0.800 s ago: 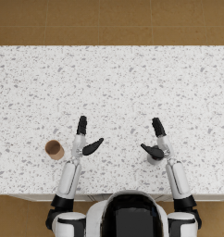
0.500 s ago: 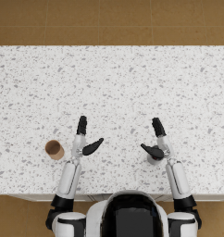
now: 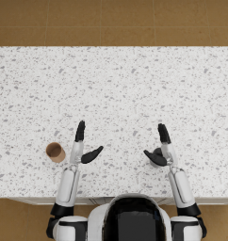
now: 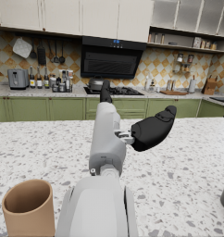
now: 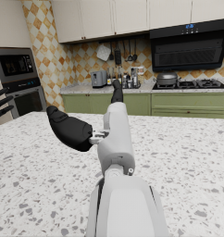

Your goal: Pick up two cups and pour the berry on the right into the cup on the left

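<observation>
Presently, working from the robot's left: a brown cup (image 3: 55, 152) stands upright on the speckled white countertop (image 3: 116, 89) near its front edge, just beside the left arm on its outer side and not touching it; the left wrist view shows the same cup (image 4: 28, 208) close alongside the forearm, its mouth open upward, contents not discernible; the left hand (image 3: 83, 145) hovers over the counter with fingers extended forward and thumb splayed toward the middle, holding nothing; the left wrist view confirms that hand (image 4: 127, 127) spread and empty; toward the right, a dark cup (image 3: 156, 154) sits on the counter, largely hidden beneath the right hand's thumb, so whether it holds a berry cannot be told; the right hand (image 3: 161, 147) is likewise spread, fingers pointing forward, thumb turned inward over the dark cup; contact between thumb and cup cannot be determined; the right wrist view shows that hand (image 5: 93, 122) gripping nothing.
</observation>
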### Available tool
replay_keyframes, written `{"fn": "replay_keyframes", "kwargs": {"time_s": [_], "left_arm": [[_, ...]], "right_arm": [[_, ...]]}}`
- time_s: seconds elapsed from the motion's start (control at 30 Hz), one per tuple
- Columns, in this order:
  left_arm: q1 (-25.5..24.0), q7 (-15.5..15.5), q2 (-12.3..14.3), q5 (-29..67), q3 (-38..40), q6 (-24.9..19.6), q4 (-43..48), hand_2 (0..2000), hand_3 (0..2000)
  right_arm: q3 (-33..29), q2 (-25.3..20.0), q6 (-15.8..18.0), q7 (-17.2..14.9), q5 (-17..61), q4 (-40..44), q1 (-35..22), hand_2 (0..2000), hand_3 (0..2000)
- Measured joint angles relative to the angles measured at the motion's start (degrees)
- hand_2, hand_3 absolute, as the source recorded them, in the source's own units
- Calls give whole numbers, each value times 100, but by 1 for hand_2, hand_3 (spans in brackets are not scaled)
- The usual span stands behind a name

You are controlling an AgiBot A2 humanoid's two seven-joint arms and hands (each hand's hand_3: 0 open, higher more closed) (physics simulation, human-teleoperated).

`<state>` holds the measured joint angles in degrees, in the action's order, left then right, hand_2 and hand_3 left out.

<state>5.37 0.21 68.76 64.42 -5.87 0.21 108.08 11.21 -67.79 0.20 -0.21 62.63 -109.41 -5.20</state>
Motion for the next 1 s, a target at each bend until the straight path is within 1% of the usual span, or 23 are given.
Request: {"fn": "replay_keyframes", "kwargs": {"time_s": [0.17,0.3,0.5,0.6,0.63,0.77,0.87,1.0], "left_arm": [[-322,-17,11,901,619,-17,138,0,0],[-423,-20,63,1239,1184,-20,15,0,0],[-635,-20,187,1343,1998,-21,-257,0,0],[-832,-21,292,1353,2248,-21,-293,0,0],[-894,-21,328,1531,2322,-21,-294,0,0],[-1147,-21,483,1871,2550,-21,-278,0,0],[-1315,-21,592,1948,2630,-21,-315,0,0],[-1452,-21,694,1981,2657,-21,-402,0,0]], "right_arm": [[-304,118,-16,17,901,-312,387,0,0],[-554,176,-19,20,1240,-464,675,0,0],[-943,268,-20,21,1344,-575,1268,0,0],[-1135,275,-20,21,1354,-582,1540,0,0],[-1163,273,-20,21,1356,-564,1607,0,0],[-1081,261,-20,21,1359,-483,1789,0,0],[-957,248,-20,21,1360,-389,1873,0,0],[-948,214,-20,21,1360,-247,1928,0,0]]}}
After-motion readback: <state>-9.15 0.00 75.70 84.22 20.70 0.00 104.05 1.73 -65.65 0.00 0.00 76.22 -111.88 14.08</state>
